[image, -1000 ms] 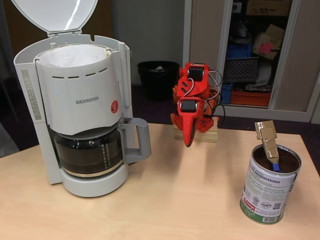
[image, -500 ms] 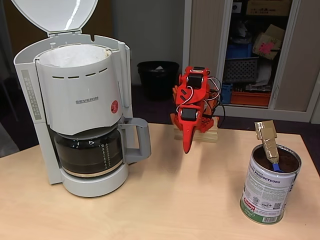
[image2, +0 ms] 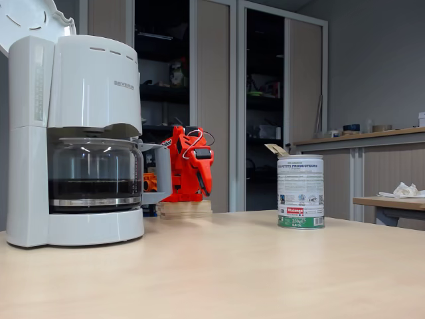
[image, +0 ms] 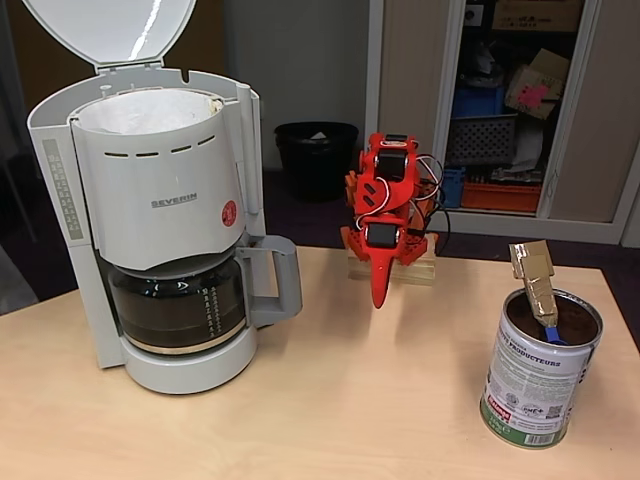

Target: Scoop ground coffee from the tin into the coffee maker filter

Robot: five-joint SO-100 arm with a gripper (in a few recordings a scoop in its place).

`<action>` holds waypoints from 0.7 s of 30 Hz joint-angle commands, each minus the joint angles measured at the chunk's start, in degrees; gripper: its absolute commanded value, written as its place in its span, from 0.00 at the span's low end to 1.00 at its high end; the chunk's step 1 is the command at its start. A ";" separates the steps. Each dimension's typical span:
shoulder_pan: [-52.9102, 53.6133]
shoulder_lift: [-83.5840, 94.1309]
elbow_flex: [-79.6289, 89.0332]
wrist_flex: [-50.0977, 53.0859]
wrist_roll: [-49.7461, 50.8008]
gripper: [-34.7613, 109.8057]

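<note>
- Ground coffee (image: 565,318) inside tin (image: 535,385), well right of gripper (image: 379,297) in a fixed view.
- Fingers pressed together, pointing down, holding nothing.
- Best spread first, then approach taped scoop handle (image: 532,272) squarely, avoiding tin's rim.

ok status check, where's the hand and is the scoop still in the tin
Hand shut, empty, hanging above the table between coffee maker and tin. Scoop standing in the ground coffee, untouched. Filter basket lid open, path clear.
</note>
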 commanded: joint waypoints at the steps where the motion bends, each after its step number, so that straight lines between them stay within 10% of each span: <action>1: -0.26 0.18 0.35 1.76 -0.44 0.24; 21: 1.14 0.18 0.35 1.76 -0.62 0.24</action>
